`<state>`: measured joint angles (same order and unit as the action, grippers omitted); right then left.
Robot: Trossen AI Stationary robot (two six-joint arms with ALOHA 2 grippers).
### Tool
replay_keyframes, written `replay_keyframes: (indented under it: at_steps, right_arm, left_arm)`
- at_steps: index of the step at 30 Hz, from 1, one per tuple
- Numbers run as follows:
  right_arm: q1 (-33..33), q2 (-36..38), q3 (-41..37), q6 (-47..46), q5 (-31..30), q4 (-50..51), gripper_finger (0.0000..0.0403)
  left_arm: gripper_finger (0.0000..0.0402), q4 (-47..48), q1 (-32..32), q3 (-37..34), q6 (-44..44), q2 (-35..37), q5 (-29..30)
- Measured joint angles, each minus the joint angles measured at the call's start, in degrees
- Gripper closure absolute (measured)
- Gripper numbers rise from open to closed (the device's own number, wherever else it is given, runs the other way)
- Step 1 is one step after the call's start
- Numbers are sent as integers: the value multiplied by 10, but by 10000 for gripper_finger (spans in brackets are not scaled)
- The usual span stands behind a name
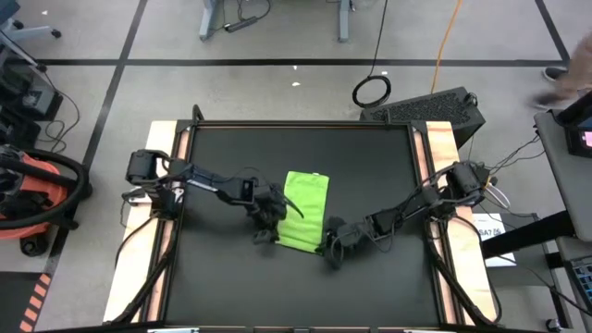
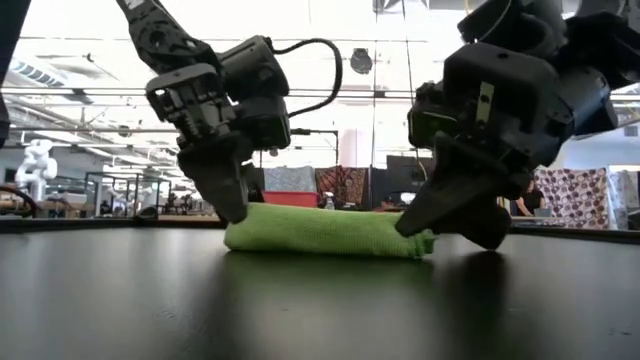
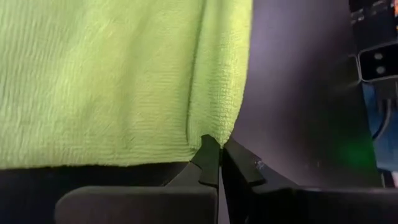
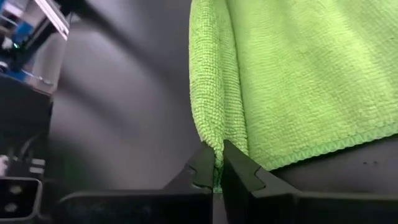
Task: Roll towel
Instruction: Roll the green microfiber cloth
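Observation:
The lime-green towel (image 1: pixel 306 208) lies flat on the black table (image 1: pixel 222 277), and its near end is turned over into a low roll (image 2: pixel 325 232). My left gripper (image 1: pixel 271 227) is shut at the roll's left end (image 3: pixel 214 134). My right gripper (image 1: pixel 327 250) is shut at the roll's right end (image 4: pixel 217 140). In the low view the left gripper (image 2: pixel 232 208) and the right gripper (image 2: pixel 425 232) stand at the roll's two ends. My left gripper pinches the left end of the towel's turned-over near edge (image 3: pixel 211 127) between its two fingertips, over several layers at the fold. The fingers slant down from the table's left. The towel rests on the table. My right gripper pinches the right end of the same turned-over near edge (image 4: pixel 219 144) between its two fingertips, over the fold's layers. The fingers slant down from the table's right. The towel rests on the table here too.
Wooden rails (image 1: pixel 171 213) run along the table's left and right sides. Bare black table lies near of the towel and to its left and right. A keyboard-like dark object (image 1: pixel 430 109) sits beyond the far right corner.

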<state>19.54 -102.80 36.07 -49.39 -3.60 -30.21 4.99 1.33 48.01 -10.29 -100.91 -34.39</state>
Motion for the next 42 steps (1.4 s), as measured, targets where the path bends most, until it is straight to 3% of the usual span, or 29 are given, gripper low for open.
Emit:
replay_keyframes:
  at_steps: [14, 33, 37, 42]
  right_arm:
    - [-67, 3, 0, -80, 85, -8, 399]
    - [-91, 3, -7, -145, 84, 31, 398]
    - [-91, 2, -7, -145, 84, 32, 372]
    - [-91, 2, -7, -143, 84, 32, 299]
  left_arm:
    - [397, -4, 17, 2, -71, -42, -36]
    - [396, 1, 49, 1, -120, -43, -59]
    - [395, 3, 49, 1, -120, -43, -59]
    - [394, 6, 50, 1, -123, -44, -63]
